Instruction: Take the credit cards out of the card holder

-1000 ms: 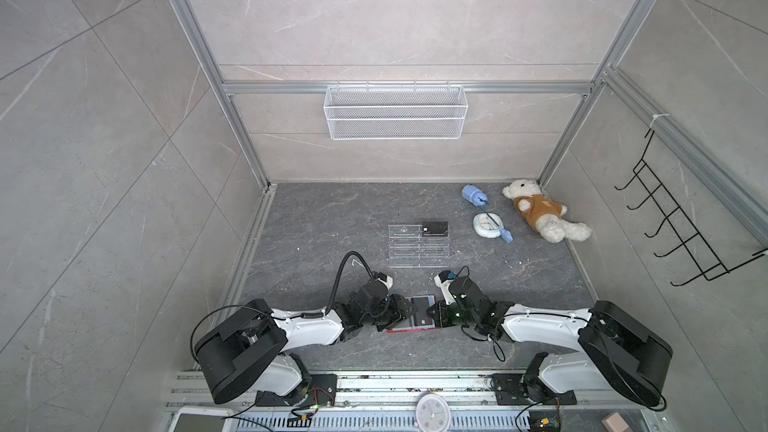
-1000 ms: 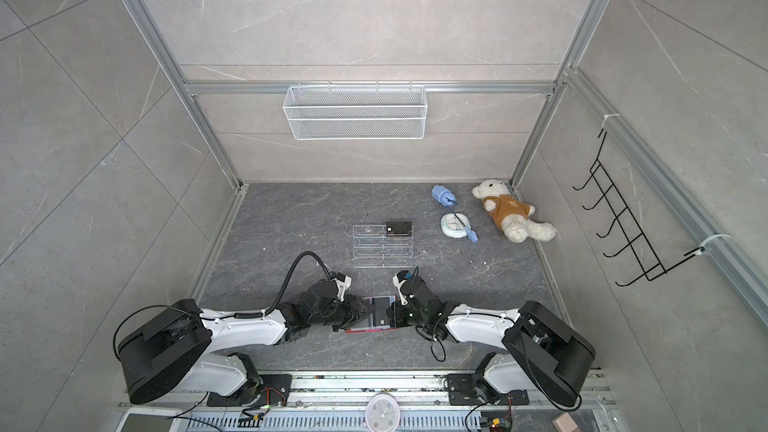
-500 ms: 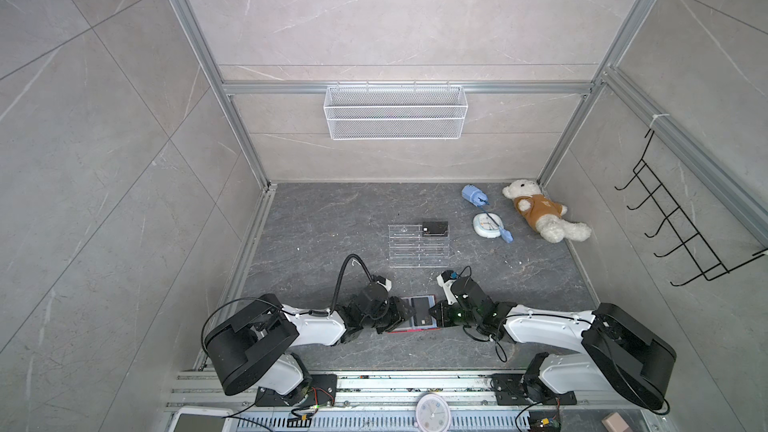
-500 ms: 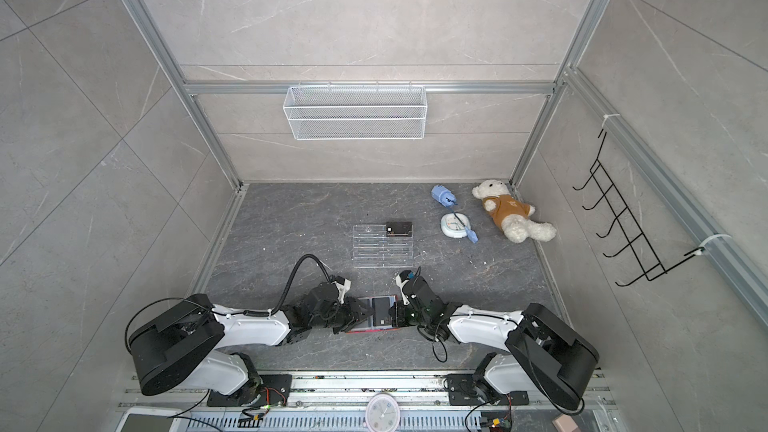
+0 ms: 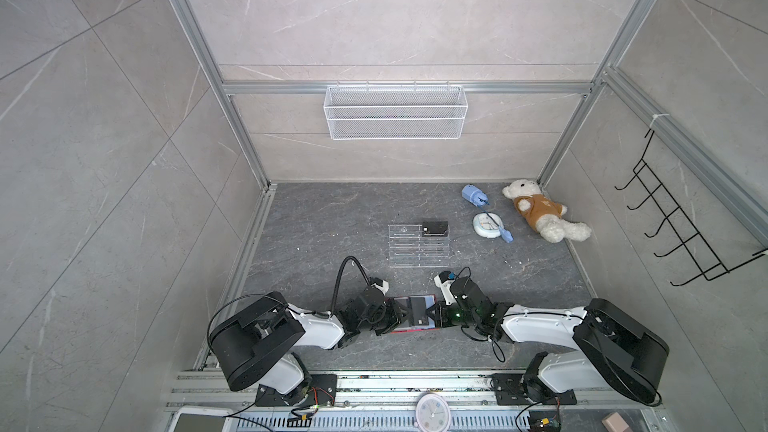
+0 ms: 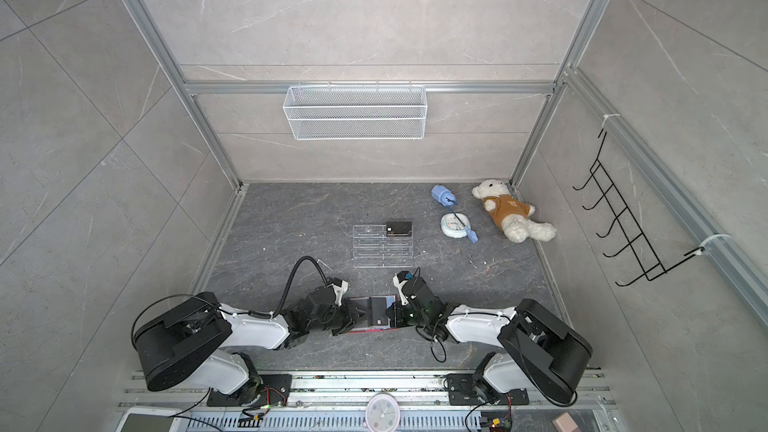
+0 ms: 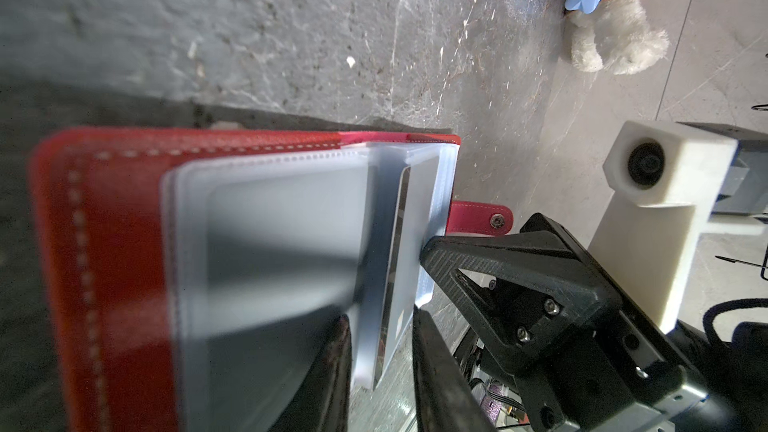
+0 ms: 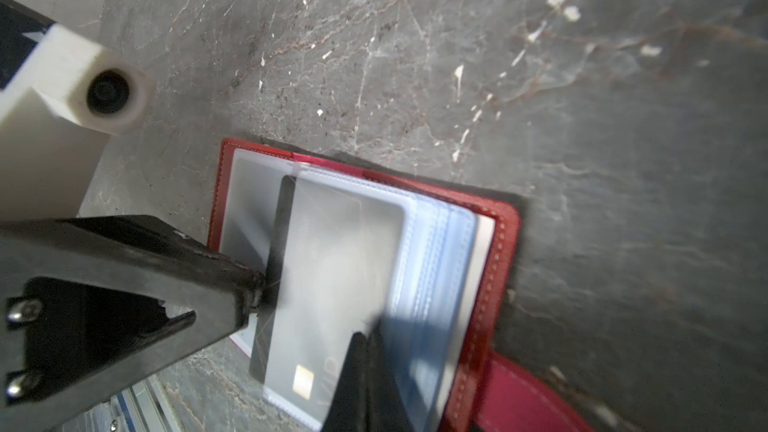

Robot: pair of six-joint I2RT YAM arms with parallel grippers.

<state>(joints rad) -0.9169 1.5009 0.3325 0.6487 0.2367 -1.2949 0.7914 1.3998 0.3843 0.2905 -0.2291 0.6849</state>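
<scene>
The red card holder (image 5: pixel 411 331) lies open on the dark floor between my two grippers, its snap tab (image 7: pixel 482 218) towards the right arm. A black credit card (image 8: pixel 282 222) with a gold chip sticks partly out of a clear sleeve. My left gripper (image 7: pixel 382 351) is open, its fingers standing either side of that card's edge and the sleeve, with a gap still showing. My right gripper (image 8: pixel 365 367) is shut, its tip resting on the pale blue sleeves (image 8: pixel 432 268). In both top views they face each other across the holder. A second black credit card (image 6: pixel 398 227) sits on the acrylic stand.
The clear acrylic tiered stand (image 5: pixel 417 249) is just beyond the holder. Far right lie a teddy bear (image 5: pixel 536 211), a blue plug-like object (image 5: pixel 473 195) and a white round device (image 5: pixel 486 224). A wire basket (image 5: pixel 395 112) hangs on the back wall, and black hooks (image 5: pixel 681 222) hang on the right wall.
My left gripper has come down slightly over the card holder and its jaws have narrowed around the card's edge. The right gripper has stayed shut in place.
</scene>
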